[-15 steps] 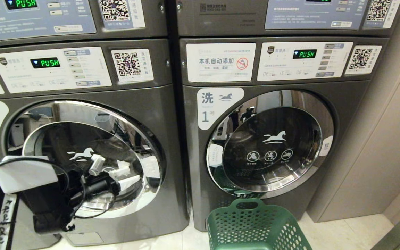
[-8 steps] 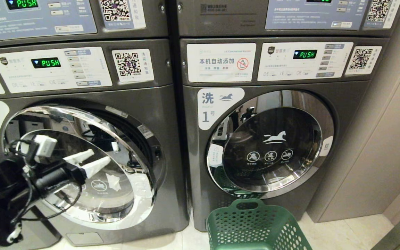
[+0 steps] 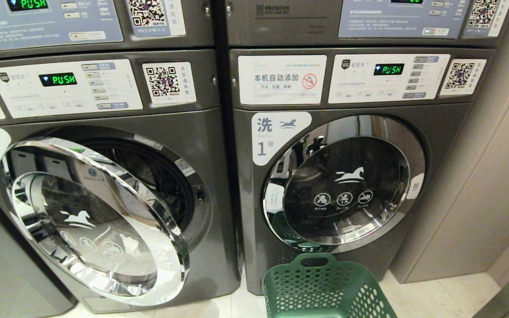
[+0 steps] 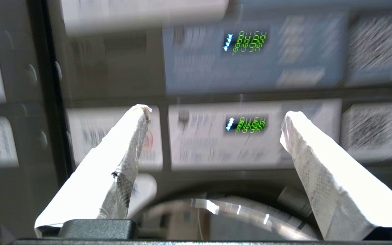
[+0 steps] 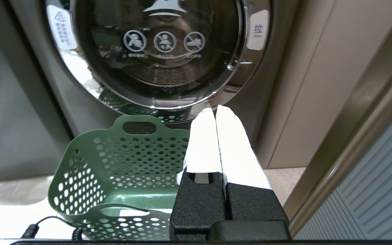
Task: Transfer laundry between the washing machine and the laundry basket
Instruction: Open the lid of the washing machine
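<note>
The washing machine [image 3: 212, 145], labelled 2, stands at the left with its chrome-rimmed glass door [image 3: 91, 221] swung partly open, and the dark drum mouth [image 3: 157, 176] shows behind it. No laundry shows in any view. The green laundry basket [image 3: 325, 287] sits on the floor in front of machine 1, and what shows of its inside [image 5: 114, 160] holds no cloth. My left gripper [image 4: 216, 117] is out of the head view; it is open and empty, facing machine 2's control panel above the door's chrome rim [image 4: 250, 214]. My right gripper [image 5: 215, 110] is shut and empty beside the basket.
Machine 1 [image 3: 347, 185] stands at the right with its door closed. More machines are stacked above. A beige wall panel [image 3: 480, 198] closes off the right side. Pale floor tiles [image 3: 435, 296] lie around the basket.
My left arm has drawn back out of the head view toward the lower left. Machine 2's door has swung further open, baring more of the drum mouth.
</note>
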`<state>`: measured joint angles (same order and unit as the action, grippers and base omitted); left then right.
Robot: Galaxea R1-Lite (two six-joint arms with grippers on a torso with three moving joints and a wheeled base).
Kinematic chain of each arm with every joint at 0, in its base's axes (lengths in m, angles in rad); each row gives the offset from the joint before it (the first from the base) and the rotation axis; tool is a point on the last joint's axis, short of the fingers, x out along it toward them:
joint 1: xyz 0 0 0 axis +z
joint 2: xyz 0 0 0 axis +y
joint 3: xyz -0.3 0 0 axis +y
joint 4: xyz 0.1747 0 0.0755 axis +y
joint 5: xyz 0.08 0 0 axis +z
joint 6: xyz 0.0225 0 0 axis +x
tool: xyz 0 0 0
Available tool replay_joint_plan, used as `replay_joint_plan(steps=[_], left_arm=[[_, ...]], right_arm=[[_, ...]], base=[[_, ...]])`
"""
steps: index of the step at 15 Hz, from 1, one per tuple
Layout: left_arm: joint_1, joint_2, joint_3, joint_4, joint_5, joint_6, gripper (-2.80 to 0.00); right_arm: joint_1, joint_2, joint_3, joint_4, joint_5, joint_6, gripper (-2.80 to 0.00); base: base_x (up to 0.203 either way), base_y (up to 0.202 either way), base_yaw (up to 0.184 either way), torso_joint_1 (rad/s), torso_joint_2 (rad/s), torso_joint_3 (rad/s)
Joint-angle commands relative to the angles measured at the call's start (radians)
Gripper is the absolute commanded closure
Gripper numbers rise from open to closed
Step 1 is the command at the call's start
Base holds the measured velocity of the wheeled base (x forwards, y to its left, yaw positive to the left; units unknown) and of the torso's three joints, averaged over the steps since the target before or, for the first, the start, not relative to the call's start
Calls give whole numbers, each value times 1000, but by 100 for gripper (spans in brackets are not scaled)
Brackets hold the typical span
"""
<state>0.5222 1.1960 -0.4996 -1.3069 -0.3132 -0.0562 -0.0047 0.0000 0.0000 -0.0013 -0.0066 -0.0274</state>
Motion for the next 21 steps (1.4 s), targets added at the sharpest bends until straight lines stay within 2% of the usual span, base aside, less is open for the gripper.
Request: replay_joint_plan(steps=[1,2,5,7,8,9,11,12,14,16,18,20,21], left_arm=[[53,-218,-65,96,2,-5,-280],[64,-227,-92,131,10,-9,-280],[65,-230,-99,140,18,-11,-280],[52,-213,-93,153,47,-20,-280],[35,-211,-100,153,45,-26,0],[4,-208,-112,157,39,-27,0],[-106,-194,-155,216,-9,-13,0],[-143,-191,-182,318,-42,19,0],[-223,-194,-221,501,-69,150,0],[-409,-193,-241,593,-43,214,0],[-697,-189,-270,671,84,260,0],[-978,-186,-307,768,262,286,0],[-1085,-185,-327,826,355,297,0]], right_arm=[[2,2,0,0,0,0,0],[2,2,0,0,0,0,0],[2,2,0,0,0,0,0],[2,2,0,0,0,0,0],[2,2,0,0,0,-1,0],[2,2,0,0,0,-2,0],[2,2,0,0,0,0,0],[2,2,0,0,0,0,0],[2,2,0,0,0,-1,0],[2,2,0,0,0,-1,0],[2,2,0,0,0,0,0],[2,2,0,0,0,0,0],[2,2,0,0,0,0,0]], base=[[0,0,0,0,0,0],[0,0,0,0,0,0],[0,0,0,0,0,0],[0,0,0,0,0,0],[0,0,0,0,0,0],[0,0,0,0,0,0],[0,0,0,0,0,0],[0,0,0,0,0,0],[0,0,0,0,0,0],[0,0,0,0,0,0],[0,0,0,0,0,0],[0,0,0,0,0,0],[0,0,0,0,0,0]])
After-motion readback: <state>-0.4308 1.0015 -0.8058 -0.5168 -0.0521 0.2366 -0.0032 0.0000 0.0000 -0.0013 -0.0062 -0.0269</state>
